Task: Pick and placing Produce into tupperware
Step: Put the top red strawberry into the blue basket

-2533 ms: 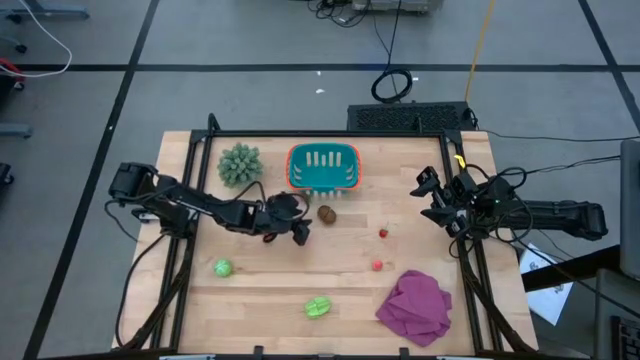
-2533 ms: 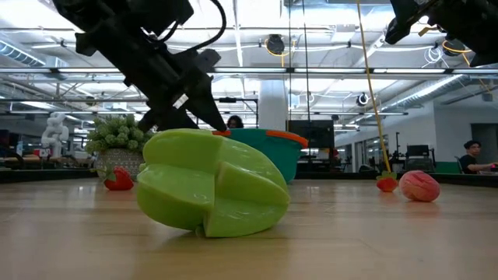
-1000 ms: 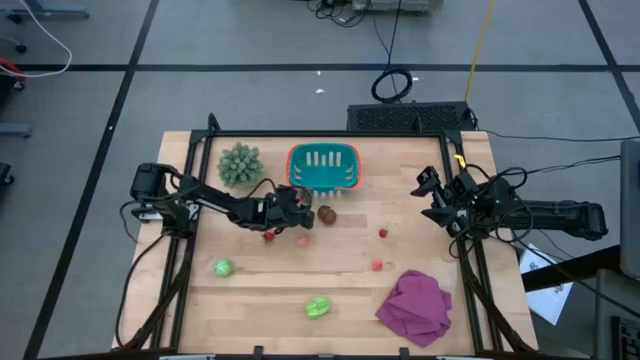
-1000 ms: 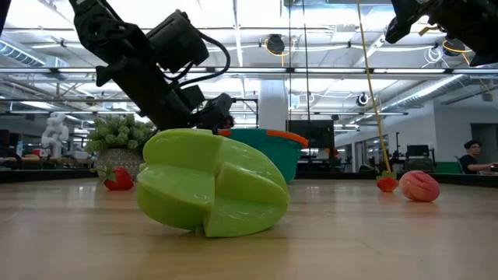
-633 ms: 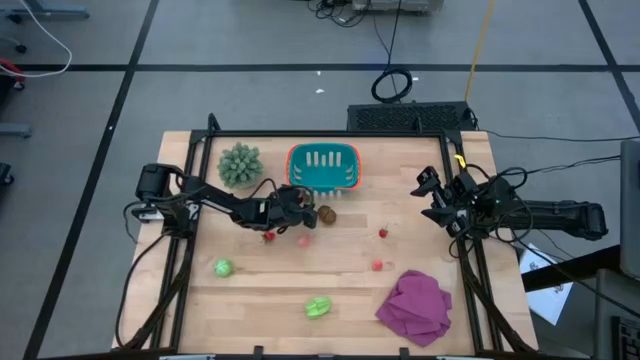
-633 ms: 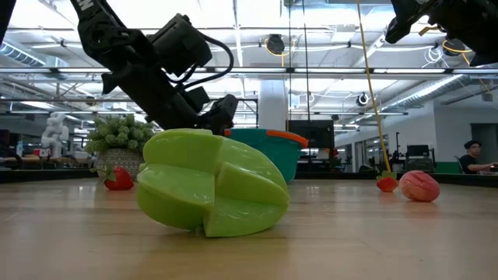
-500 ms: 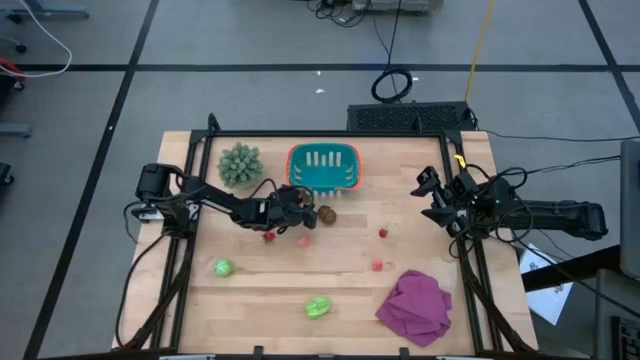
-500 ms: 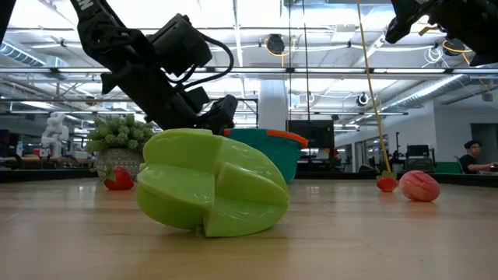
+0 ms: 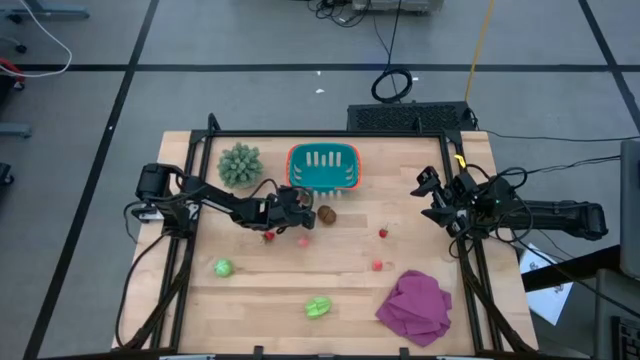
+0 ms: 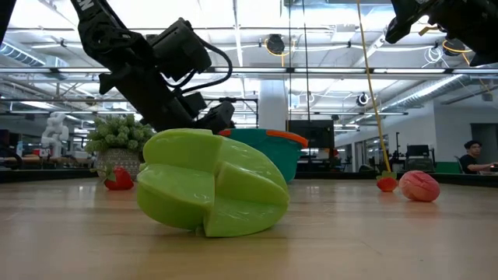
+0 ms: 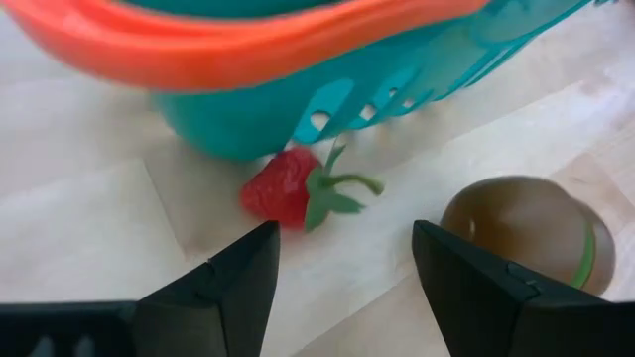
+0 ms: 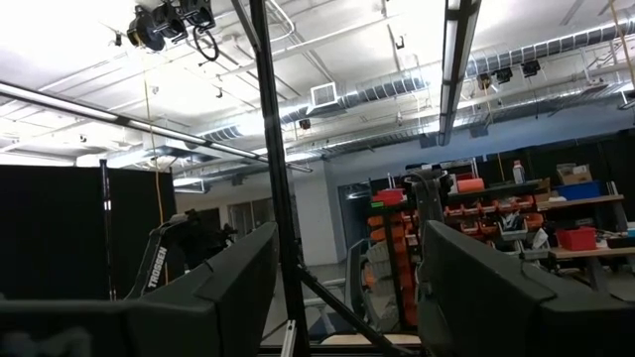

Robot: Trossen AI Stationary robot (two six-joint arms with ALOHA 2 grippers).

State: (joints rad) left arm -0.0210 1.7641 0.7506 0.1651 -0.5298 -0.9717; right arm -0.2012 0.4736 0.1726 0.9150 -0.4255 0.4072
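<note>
My left gripper (image 9: 304, 211) (image 11: 342, 297) hovers low and open just off the near side of the teal tupperware (image 9: 323, 168) (image 11: 298, 69). In the left wrist view a red strawberry (image 11: 286, 188) lies on the wood against the tub's base. The brown oval piece (image 9: 327, 213) (image 11: 526, 223) rests beside it. Neither is between the fingers. Other produce lies on the table: small red pieces (image 9: 268, 236) (image 9: 303, 240) (image 9: 383, 233) (image 9: 377, 265) and two green pieces (image 9: 222, 267) (image 9: 318, 306) (image 10: 210, 183). My right gripper (image 9: 428, 188) (image 12: 342, 297) waits open, raised at the table's right edge.
A spiky grey-green plant (image 9: 240, 164) stands left of the tub near the far edge. A magenta cloth (image 9: 415, 305) lies bunched at the near right corner. Bare wood lies in the table's middle (image 9: 340, 265). A person (image 10: 469, 155) sits in the room beyond.
My left gripper has come down and shifted slightly, still just off the tub's near side. Over the last half second it has stayed almost still. Two small red pieces now show on the wood on its near side. Its fingers stay open.
</note>
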